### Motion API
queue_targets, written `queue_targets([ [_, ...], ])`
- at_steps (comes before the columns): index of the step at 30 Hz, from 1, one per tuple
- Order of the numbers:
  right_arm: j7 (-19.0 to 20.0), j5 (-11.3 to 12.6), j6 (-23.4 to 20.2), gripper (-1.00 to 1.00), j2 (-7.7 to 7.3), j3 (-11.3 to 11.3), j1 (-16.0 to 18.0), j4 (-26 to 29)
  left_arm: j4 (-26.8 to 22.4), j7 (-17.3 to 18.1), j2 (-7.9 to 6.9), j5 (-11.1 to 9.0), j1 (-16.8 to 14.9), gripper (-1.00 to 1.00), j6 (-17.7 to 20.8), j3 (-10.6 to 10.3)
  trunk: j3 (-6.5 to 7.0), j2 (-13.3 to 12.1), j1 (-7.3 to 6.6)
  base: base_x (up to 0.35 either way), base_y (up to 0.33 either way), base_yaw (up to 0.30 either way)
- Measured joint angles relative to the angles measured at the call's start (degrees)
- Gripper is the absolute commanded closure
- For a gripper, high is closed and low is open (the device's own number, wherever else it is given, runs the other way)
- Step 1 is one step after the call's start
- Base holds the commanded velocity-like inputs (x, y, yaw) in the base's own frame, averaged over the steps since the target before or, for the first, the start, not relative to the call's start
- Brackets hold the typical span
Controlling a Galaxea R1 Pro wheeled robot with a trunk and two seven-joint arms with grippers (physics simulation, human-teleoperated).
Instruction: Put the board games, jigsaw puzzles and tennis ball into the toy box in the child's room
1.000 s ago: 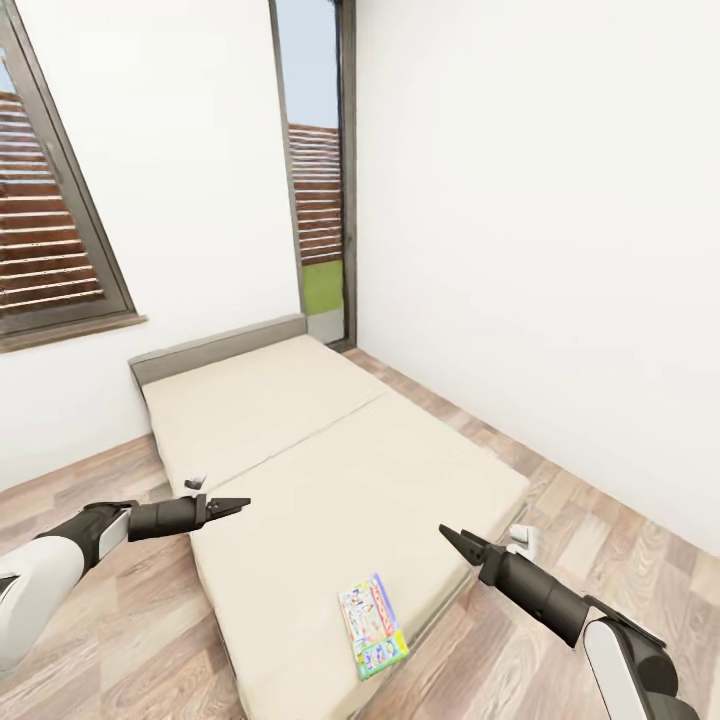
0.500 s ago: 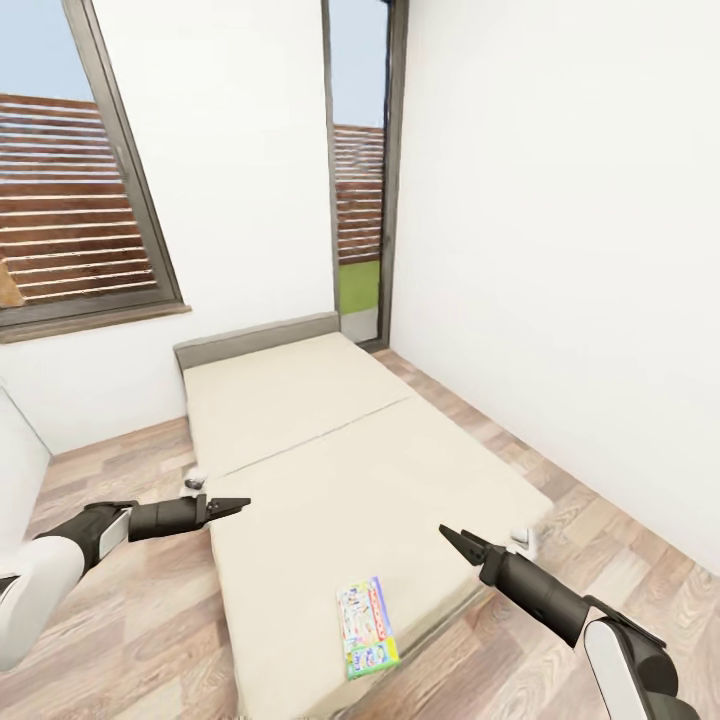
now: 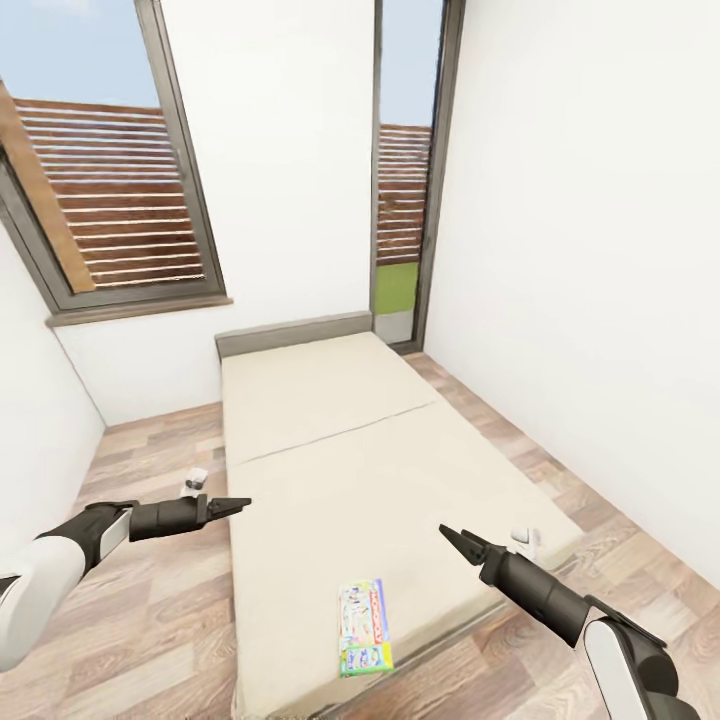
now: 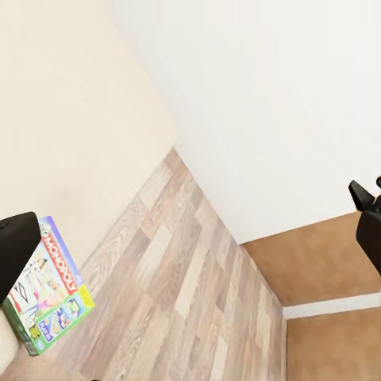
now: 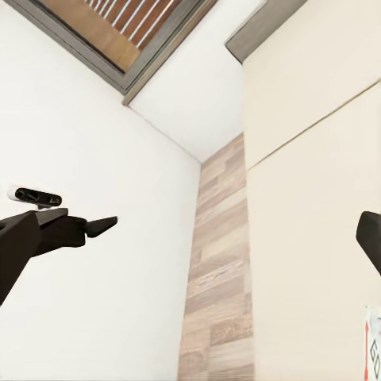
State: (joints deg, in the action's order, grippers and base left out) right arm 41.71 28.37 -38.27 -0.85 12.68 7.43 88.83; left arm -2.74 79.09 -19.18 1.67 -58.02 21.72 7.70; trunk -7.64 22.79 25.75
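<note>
One board game (image 3: 365, 627) on the bed (image 3: 340, 440), lying flat near the foot end, close to the mattress edge. Left wrist view shows its lid (image 4: 48, 286): "MONOPOLY" in white caps on a red strip along one long side, cartoon art w/ green + blue panels; smaller print too tiny to read.

Counts: 1 game box, 1 bed w/ grey headboard (image 3: 295, 333), 2 windows – a wide one (image 3: 110, 200) left of the bed w/ brown slatted fence outside, and a tall narrow one (image 3: 405, 180) in the corner w/ a strip of green grass at its base. Wood-plank floor (image 3: 150, 450) both sides of the bed.

Left gripper (image 3: 238, 505) hangs over the floor/bed edge, at the bed's left side, well apart from the game. Its fingers taper to a point, tips wide apart, nothing in them. Right gripper (image 3: 452, 538) hangs over the foot-end right corner, near the game but not touching; fingers likewise wide open, empty. Right wrist view catches the left arm's dark fingers (image 5: 79, 228) against the white wall.
</note>
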Motion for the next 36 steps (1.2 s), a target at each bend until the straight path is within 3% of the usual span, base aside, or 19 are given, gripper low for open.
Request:
queue_targets([
  [18, -0.02, 0.0, -0.02, -1.0, -0.01, 0.0, 0.0, 0.01, 0.0, 0.0, 0.01, 0.0, 0.0, -1.0, 0.0, 0.0, 0.0, 0.0, 0.0, 0.0, -0.192, 0.289],
  [36, -0.02, 0.02, -0.01, -1.0, -0.03, 0.01, -0.01, -0.07, 0.01, -0.01, 0.02, 0.0, -0.02, -1.0, 0.0, -0.01, 0.0, 0.0, 0.0, 0.0, -0.021, 0.25],
])
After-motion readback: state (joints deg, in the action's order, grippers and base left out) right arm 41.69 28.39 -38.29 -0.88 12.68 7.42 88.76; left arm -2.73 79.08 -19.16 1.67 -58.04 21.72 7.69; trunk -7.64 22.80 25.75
